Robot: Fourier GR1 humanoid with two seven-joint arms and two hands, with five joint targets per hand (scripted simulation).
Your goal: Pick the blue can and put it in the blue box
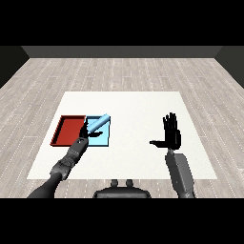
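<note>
Left hand (85,132) curled, arm outstretched; right hand (171,133) raised, fingers straight.

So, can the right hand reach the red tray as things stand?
Probably not easily: the right hand is far across the table, and the left hand with the blue can lies between it and the red tray.

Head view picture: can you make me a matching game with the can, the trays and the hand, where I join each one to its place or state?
Column one:
1. Light blue cylinder can
2. Red flat tray
3. Light blue flat tray
4. Black right hand

Column two:
a. Lies furthest left on the white table
b. Fingers straight, holding nothing
c. Tilted, with the black left hand at its lower end
d. Lies just right of the red tray

Right pairs: 1-c, 2-a, 3-d, 4-b
</note>
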